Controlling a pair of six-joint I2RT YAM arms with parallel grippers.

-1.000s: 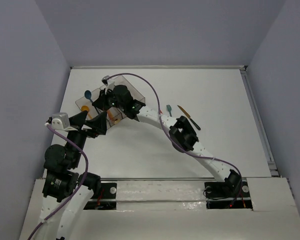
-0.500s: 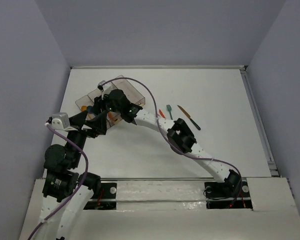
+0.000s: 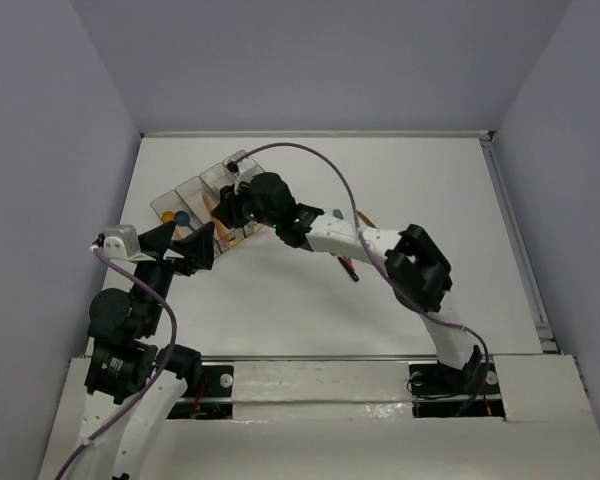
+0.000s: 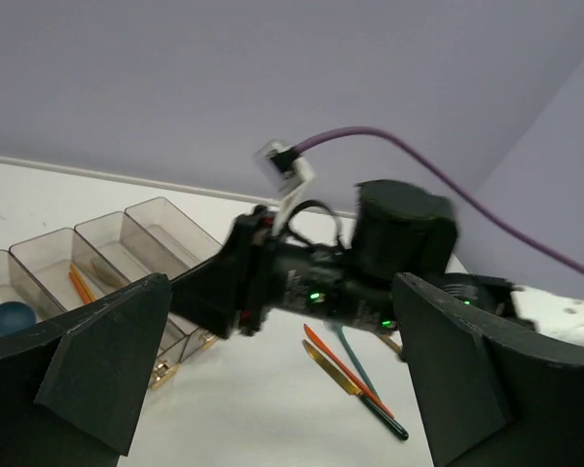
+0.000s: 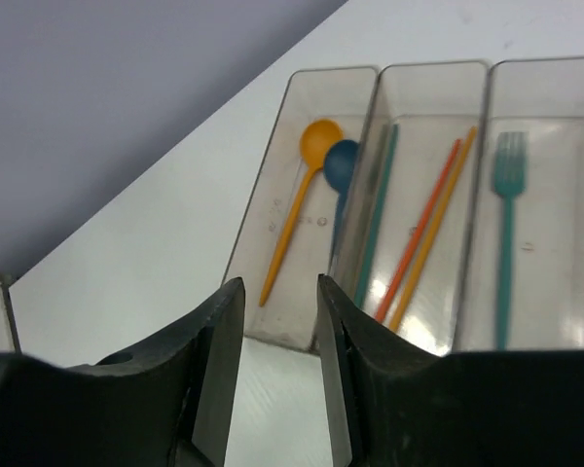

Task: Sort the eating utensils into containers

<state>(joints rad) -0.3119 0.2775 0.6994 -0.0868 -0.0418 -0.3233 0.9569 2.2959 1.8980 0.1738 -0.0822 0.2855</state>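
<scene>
The four joined smoky bins (image 5: 273, 209) (image 3: 202, 190) stand at the table's left. In the right wrist view the left bin holds an orange spoon (image 5: 302, 190) and a blue spoon (image 5: 343, 163). The second bin has a teal utensil (image 5: 378, 209) and two orange ones (image 5: 423, 233). A teal fork (image 5: 507, 195) lies in the third. My right gripper (image 5: 277, 297) (image 3: 232, 208) hovers open and empty over the bins' near end. Beside the bins my left gripper (image 4: 282, 350) (image 3: 180, 241) is open and empty. An orange knife (image 4: 325, 346), a gold knife (image 4: 331, 368) and a teal utensil (image 4: 351, 356) lie on the table.
My right arm (image 3: 330, 238) stretches across the table's middle, above the loose utensils, with its purple cable (image 3: 320, 165) arching over it. Walls close the table at left, back and right; a rail (image 3: 515, 250) runs along the right edge.
The blue spoon that stuck out by my right gripper now lies in the left bin. The right gripper has pulled back to the right; its elbow swung right. My left arm has not moved.
</scene>
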